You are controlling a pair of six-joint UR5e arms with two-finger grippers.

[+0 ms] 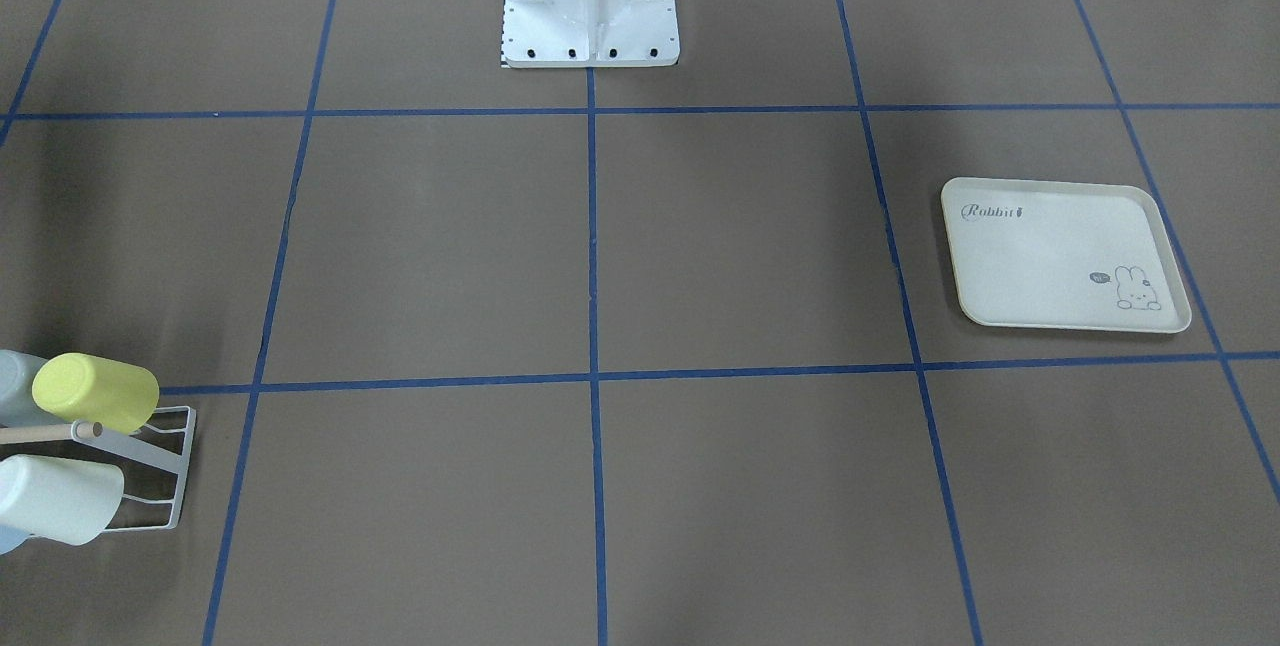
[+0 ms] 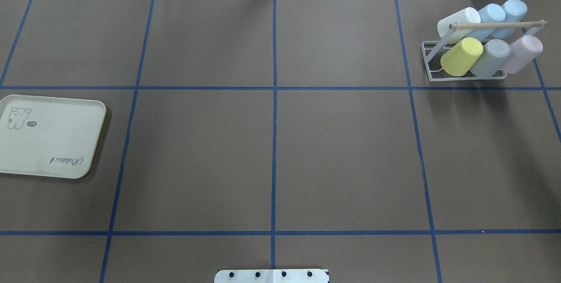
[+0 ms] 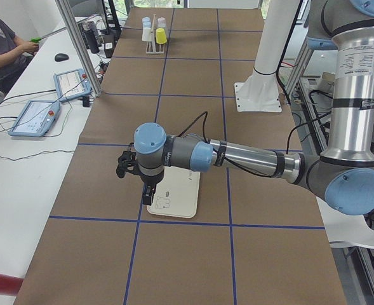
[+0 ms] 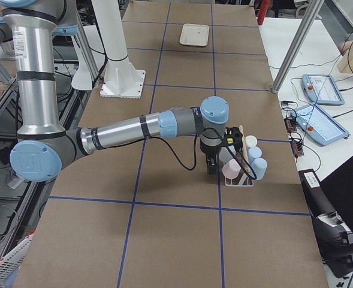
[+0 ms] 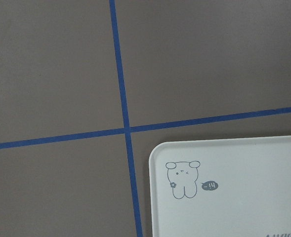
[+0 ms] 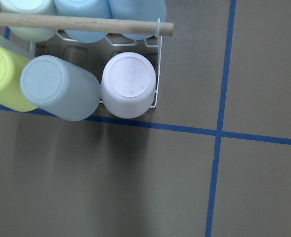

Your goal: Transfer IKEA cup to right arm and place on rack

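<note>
Six cups (image 2: 460,56) fill our rack (image 2: 434,72) at two o'clock; left gripper (image 3: 146,194), right gripper (image 4: 211,167): we cannot tell their opening.

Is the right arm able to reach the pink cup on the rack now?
Probably yes: the right gripper hangs well above and to one side of the pink cup, which sits at the rack's outer corner, with nothing between them.

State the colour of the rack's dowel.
The dowel is pale wood; right wrist view shows it best.
</note>
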